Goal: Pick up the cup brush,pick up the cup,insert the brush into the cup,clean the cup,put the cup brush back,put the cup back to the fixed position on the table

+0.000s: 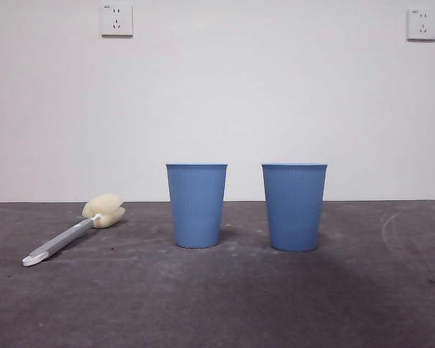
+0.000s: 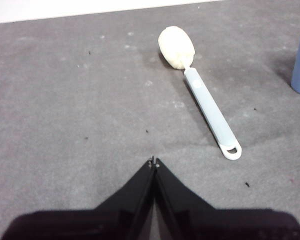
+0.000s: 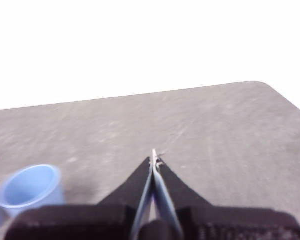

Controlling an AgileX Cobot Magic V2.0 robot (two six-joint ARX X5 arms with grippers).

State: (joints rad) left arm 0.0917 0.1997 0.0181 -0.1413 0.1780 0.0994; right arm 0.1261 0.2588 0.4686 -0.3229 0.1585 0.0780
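Scuffed matte table [image 1: 217,304], ribbed tapering cups [image 1: 196,205], sponge-headed cup brush [image 1: 72,232] lying flat

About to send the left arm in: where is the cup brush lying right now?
In the front view the cup brush lies flat on the table at far left, beside the nearer cup, untouched; the shut left tool hovers near its handle.
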